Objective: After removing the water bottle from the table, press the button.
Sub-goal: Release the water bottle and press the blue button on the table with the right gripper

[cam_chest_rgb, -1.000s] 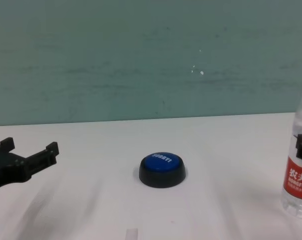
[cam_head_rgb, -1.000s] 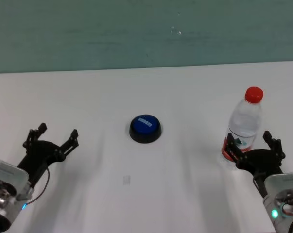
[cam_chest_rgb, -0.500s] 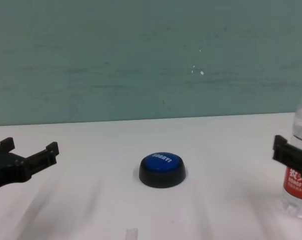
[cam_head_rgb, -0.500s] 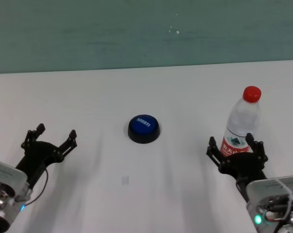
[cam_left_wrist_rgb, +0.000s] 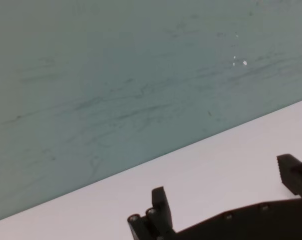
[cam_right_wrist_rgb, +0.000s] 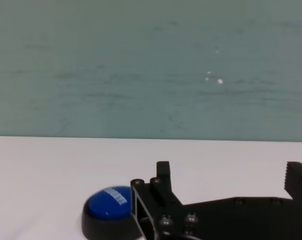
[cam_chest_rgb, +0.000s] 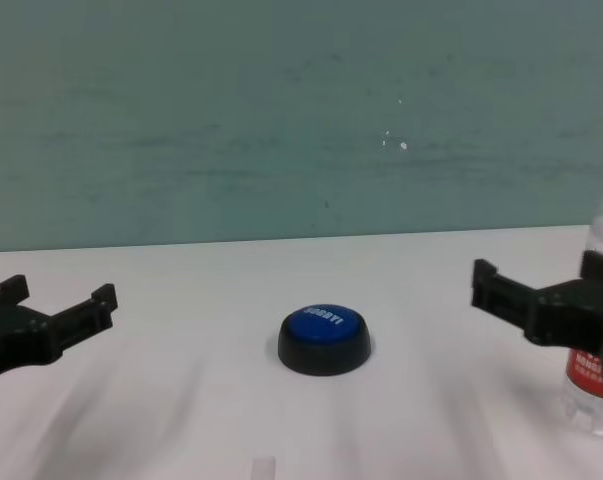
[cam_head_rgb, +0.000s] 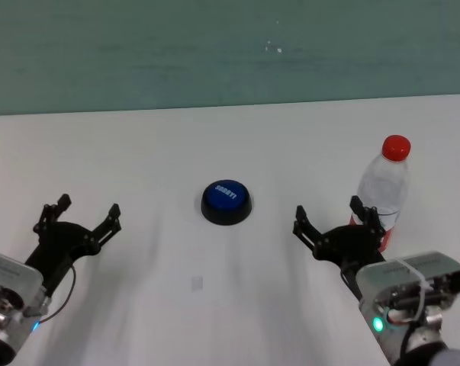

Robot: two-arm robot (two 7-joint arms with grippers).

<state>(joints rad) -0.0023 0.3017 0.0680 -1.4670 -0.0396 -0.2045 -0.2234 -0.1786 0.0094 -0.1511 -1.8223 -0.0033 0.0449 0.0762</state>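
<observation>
Lab-like room, bare white table, teal wall

- The water bottle stands upright near the right edge of the white tabletop: clear plastic, red screw cap, red-and-white label low on its body, partly hidden from view.
- The button sits flat near the middle of the tabletop, well apart from the bottle: a blue dome with small white lettering on a wider black round base.
</observation>
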